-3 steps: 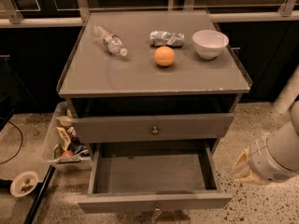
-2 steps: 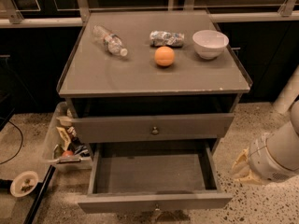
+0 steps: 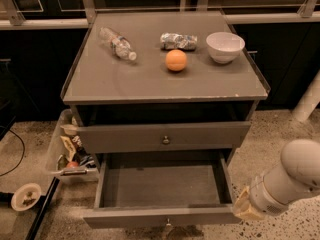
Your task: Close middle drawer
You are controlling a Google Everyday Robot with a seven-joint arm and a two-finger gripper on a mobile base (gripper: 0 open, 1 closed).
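Observation:
The middle drawer (image 3: 160,186) is a shallow grey box pulled far out of the cabinet, and it is empty inside. Its flat front (image 3: 160,216) lies near the bottom edge of the view, with a small knob (image 3: 167,223). Above it is another grey drawer front (image 3: 125,136) with a round knob (image 3: 166,140). My gripper (image 3: 244,207) is at the end of the white arm (image 3: 295,176), low on the right. It is right beside the open drawer's right front corner.
On the cabinet top (image 3: 115,81) lie a plastic bottle (image 3: 116,43), a crumpled bag (image 3: 178,40), an orange (image 3: 176,60) and a white bowl (image 3: 225,46). A clear bin of clutter (image 3: 65,151) stands on the floor at left. A white post (image 3: 307,101) stands at right.
My arm has come down and slightly left, and the gripper is now nearer the open drawer's right front corner. The drawers have not moved.

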